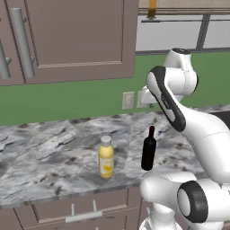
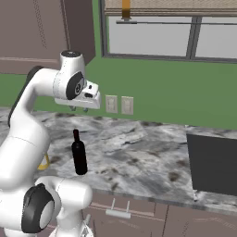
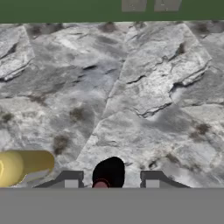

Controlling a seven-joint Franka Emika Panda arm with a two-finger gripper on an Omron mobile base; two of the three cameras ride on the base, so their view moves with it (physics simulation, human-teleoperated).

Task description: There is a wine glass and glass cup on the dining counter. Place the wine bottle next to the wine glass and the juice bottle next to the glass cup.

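A home kitchen. A marbled counter [image 1: 54, 148] tops brown drawer fronts [image 1: 81, 211], with brown wall cabinets [image 1: 76, 36] above. Behind the pincer [image 2: 78, 109] stand a green wall [image 2: 157, 92], outlets [image 2: 119, 104] and a window [image 2: 152, 37].

The white jointed arm [image 2: 28, 125] rises from the base, bends at the elbow and carries its two-finger tool [image 3: 111, 180] pointing downward, jaws parted, clasping nothing, well above the surface.

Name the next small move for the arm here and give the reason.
Probably lower the end effector straight down over the wine bottle. In the hand view the bottle's dark red top sits between the two fingertips, with the hand above it and nothing held. The juice bottle stands apart to the side.
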